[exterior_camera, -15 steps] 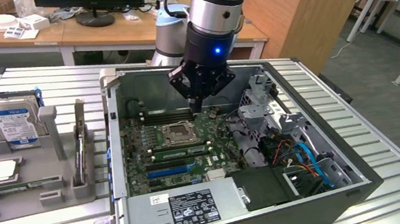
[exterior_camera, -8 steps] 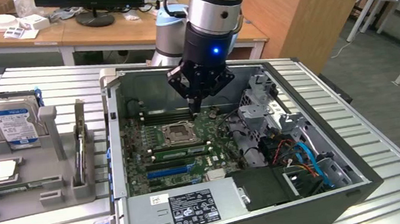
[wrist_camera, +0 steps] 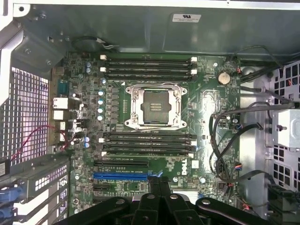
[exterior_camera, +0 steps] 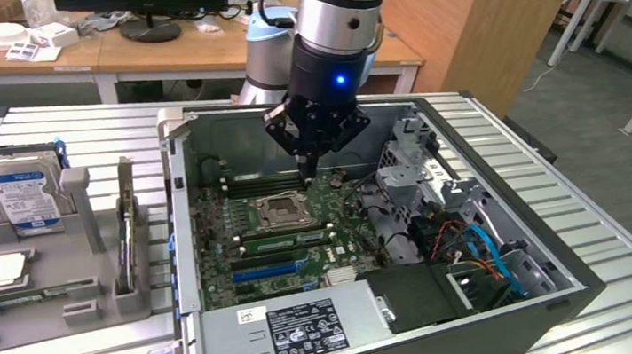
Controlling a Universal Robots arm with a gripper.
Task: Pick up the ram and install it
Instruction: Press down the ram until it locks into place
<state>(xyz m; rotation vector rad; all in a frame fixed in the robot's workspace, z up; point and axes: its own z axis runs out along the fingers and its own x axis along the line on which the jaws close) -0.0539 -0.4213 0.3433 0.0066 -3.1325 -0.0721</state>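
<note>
Ribbed bare-metal table (exterior_camera: 607, 224), grey matt plastic holder (exterior_camera: 55, 296), glossy green motherboard (wrist_camera: 206, 108)

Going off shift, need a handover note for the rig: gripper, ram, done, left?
Gripper: shut, nothing seen in it, over the motherboard near the memory slots.
Ram: a thin stick that looks like it stands on edge in the grey fixture, at the exterior view's left.
Done: one stick visibly seated in a slot.
Left: pick-up and install, as far as shows.
</note>
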